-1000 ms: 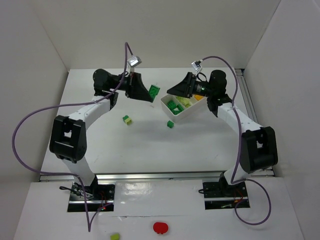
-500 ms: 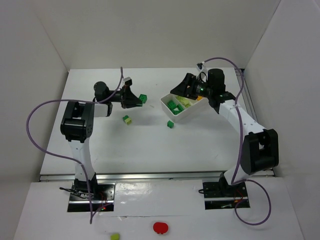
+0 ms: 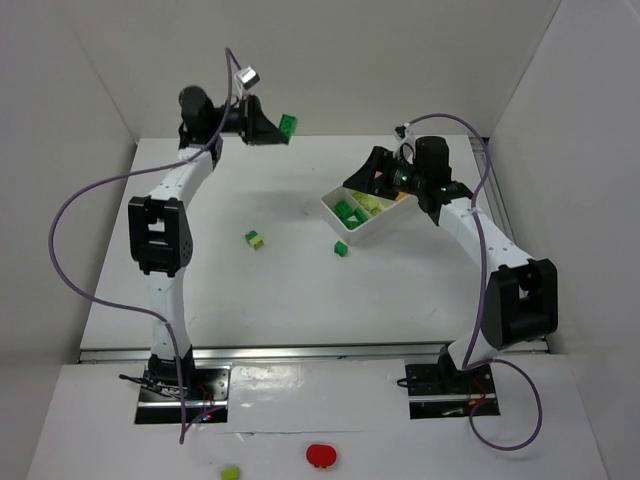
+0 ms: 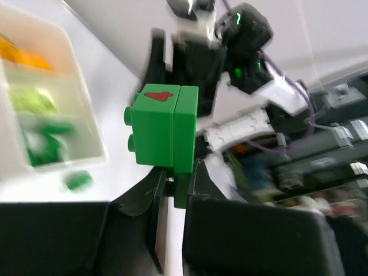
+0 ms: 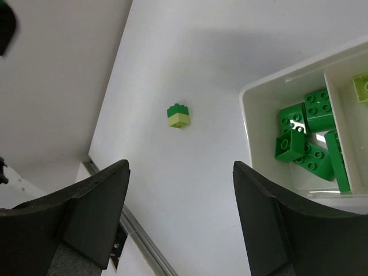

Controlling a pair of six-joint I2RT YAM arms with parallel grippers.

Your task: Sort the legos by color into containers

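— Where is the dark green brick?

— In my left gripper [image 3: 272, 124]. Its two fingers are clamped on the brick [image 3: 288, 125], which is held high off the worktop [image 3: 300, 290], over the far edge near its middle. In the left wrist view the brick [image 4: 164, 129] stands up out of the fingers. Its studs point left, it has a red mark near its upper end, and only its lower end is gripped.

— And the tray?

— The tray [image 3: 392, 222] sits toward the far right corner, turned at an angle to the edges. Its three compartments run side by side. The one nearest the middle of the worktop holds several dark green bricks [image 5: 305, 135], the middle one holds lime and the one nearest the right edge holds orange. The right wrist view shows the green ones lying jumbled, some on their sides.

— Your right hand?

— My right gripper [image 3: 355, 182] hovers over the tray's far side. Its fingers [image 5: 92, 213] are wide apart and hold nothing.

— Anything loose?

— Two things. A stack [image 3: 254, 239] of dark green on lime stands near the middle of the worktop, well apart from the tray. A small green brick [image 3: 341, 248] lies just beside the tray's near corner, not touching it. Beyond the near edge, a lime brick [image 3: 230, 472] and a flat red disc [image 3: 320, 456] lie in front of my bases.
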